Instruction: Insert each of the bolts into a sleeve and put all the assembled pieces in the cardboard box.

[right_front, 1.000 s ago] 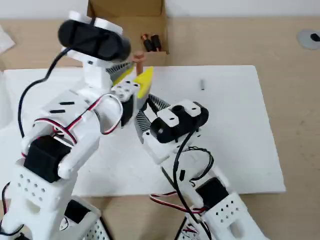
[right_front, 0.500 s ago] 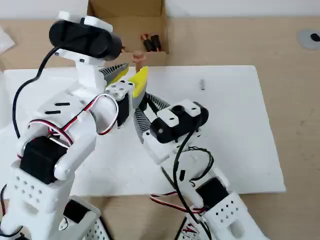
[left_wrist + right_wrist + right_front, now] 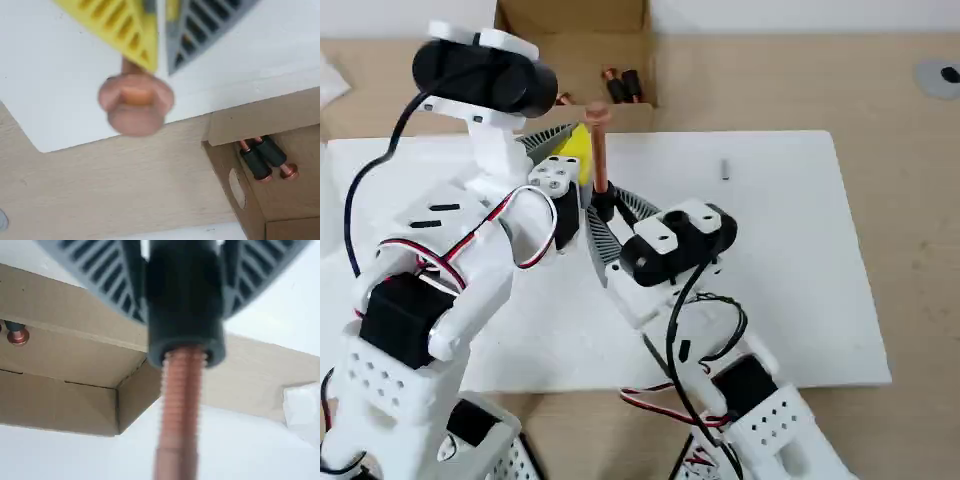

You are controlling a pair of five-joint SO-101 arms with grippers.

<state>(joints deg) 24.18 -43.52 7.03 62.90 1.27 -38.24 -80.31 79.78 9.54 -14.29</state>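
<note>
The right gripper (image 3: 183, 315) clamps the sleeve (image 3: 185, 295), with the bolt (image 3: 602, 155) in it, just short of the front edge of the cardboard box (image 3: 630, 118). The left wrist view adds more — the left gripper (image 3: 162, 72) has its fingers nearly together beside the bolt, and assembled pieces (image 3: 260, 162) lie inside the box.

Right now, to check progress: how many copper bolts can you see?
4. One bolt stands in the black sleeve held by the right gripper; three bolts lie in the cardboard box. Others may be hidden behind the left arm.
</note>
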